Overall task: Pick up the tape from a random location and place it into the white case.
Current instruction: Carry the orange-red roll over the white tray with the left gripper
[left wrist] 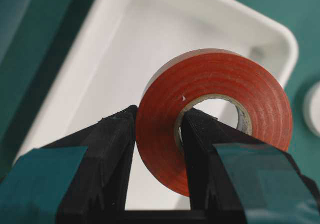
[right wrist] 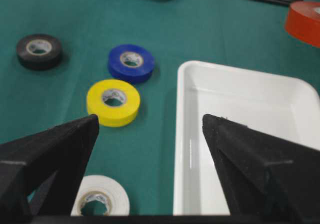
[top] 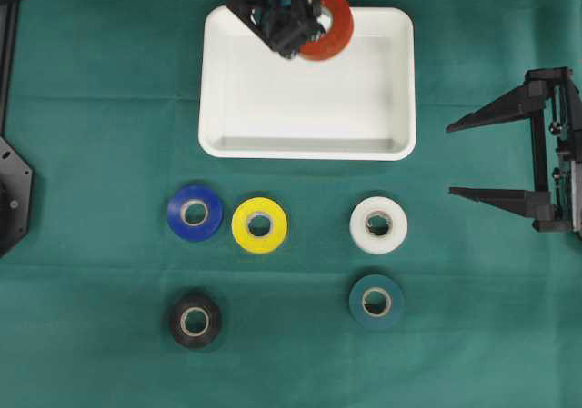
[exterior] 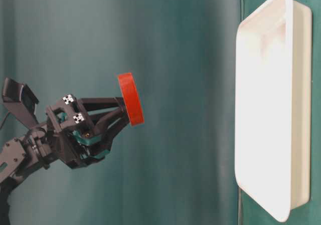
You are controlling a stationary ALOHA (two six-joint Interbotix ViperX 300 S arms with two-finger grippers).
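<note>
Gripping the red tape roll (left wrist: 215, 119) through its wall, the left gripper (left wrist: 159, 134) has one finger inside the cardboard core and the other against the outer face, jaws pinched narrow on the roll. In the table-level view the roll (exterior: 130, 98) is carried on edge, clear of any surface, at the tip of the black fingers (exterior: 103, 104). From overhead the left gripper (top: 293, 28) and its roll (top: 332, 26) sit over the far rim of the white case (top: 309, 140), the roll partly overlapping the rim and partly over the green tabletop (top: 91, 154) beyond it. The case's interior shows bare white. The right gripper (top: 491, 158) rests at the right edge of the tabletop, jaws spread wide with nothing between them, well apart from the case. Its wrist view looks between its two black fingers (right wrist: 50, 154) toward the near end of the case (right wrist: 240, 134). In front of the case, five more rolls lie flat on the tabletop: blue roll (top: 195, 213) touching or just beside the yellow roll (top: 259, 224), white roll (top: 378, 224) off to the right, black roll (top: 195, 320) below the blue, dark teal roll (top: 376, 301) below the white.
</note>
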